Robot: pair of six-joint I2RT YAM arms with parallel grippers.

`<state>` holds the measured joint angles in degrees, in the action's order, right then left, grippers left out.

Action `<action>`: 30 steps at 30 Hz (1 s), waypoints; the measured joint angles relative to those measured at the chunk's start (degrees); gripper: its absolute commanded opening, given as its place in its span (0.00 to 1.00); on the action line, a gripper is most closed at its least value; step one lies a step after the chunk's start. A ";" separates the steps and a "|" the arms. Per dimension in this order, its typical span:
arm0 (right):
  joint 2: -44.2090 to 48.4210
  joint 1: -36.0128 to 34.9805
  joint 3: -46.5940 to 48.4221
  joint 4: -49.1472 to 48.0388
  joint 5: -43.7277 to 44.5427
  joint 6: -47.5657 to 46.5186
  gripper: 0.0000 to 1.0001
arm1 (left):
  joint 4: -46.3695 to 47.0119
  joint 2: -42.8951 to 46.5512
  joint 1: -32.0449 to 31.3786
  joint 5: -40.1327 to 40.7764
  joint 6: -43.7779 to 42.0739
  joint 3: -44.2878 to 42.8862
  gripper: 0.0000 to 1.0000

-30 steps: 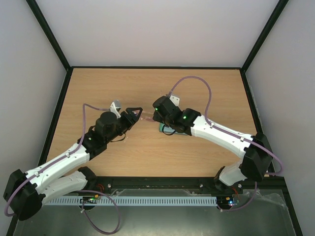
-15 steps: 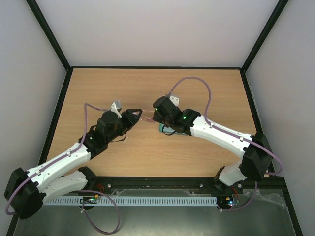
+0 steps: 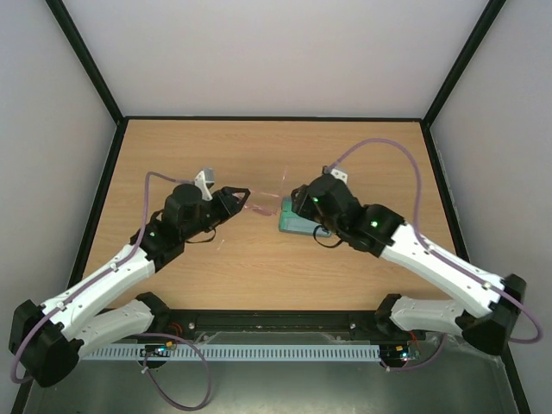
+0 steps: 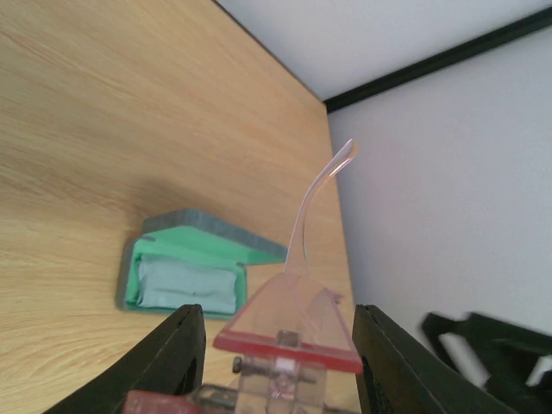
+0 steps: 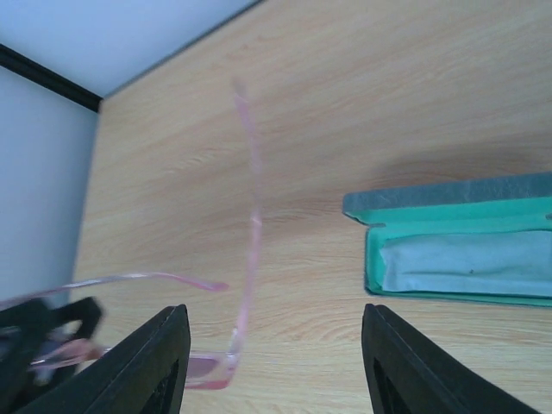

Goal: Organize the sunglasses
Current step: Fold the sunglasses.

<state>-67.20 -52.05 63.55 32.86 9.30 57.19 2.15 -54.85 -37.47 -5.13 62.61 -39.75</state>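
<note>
L arm: in the top view it runs from its base at 7 o'clock up to desk (image 3: 362, 155) ctr, elbow low and forearm slanting toward 1 o'clock. The wrist is level, w/ the left end effector (image 3: 237, 199) aimed at 3 o'clock. It is clamped on the sunglasses (image 4: 289, 315) and holds them off the desk. In the L wrist view one lens sits between the fingers and one slim arm sticks up toward 12 o'clock.

R arm: long and low, from its base at 5 o'clock to ctr along the 10 o'clock line. The right end effector (image 5: 273, 312) has its fingers spread wide w/ nothing between them. It is apart from the sunglasses, which show at 9 o'clock in the R wrist view, pink frame unfolded.

The case (image 3: 291, 224) lies open on the desk just at 4 o'clock of the sunglasses and right below the R wrist. Its green lining is up and a pale cloth (image 5: 470, 263) lies inside.

Vs. 0.5 s ago: the R end effector was up at the sunglasses, opposite the L one. It has since backed off toward 3 o'clock, and the arm has dropped and stretched out, elbow no longer raised at the R edge. More of the case shows. L arm approx the same, a touch further toward 12 o'clock. Sunglasses in about the same spot.
</note>
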 measured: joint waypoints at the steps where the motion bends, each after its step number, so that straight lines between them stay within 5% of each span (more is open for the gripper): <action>1: 1.55 0.11 0.02 0.24 -0.11 -0.22 0.57 | -1.49 -0.11 0.55 -1.38 -1.31 -0.42 0.42; 8: 3.43 1.49 6.71 3.58 -1.49 -4.66 0.50 | -9.42 -0.17 3.87 -10.51 -9.84 -1.46 0.43; 18: -11.98 1.84 14.38 3.63 -12.26 -10.64 0.24 | -10.69 1.75 5.03 -17.77 -14.45 -1.44 0.43; 30: -15.43 -3.02 12.70 1.68 -20.11 -11.52 0.17 | -10.58 1.79 5.90 -18.49 -14.75 -1.44 0.44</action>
<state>-82.63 -55.07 76.25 34.54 -10.81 45.67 -8.43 -53.06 -31.57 -23.62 47.86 -41.19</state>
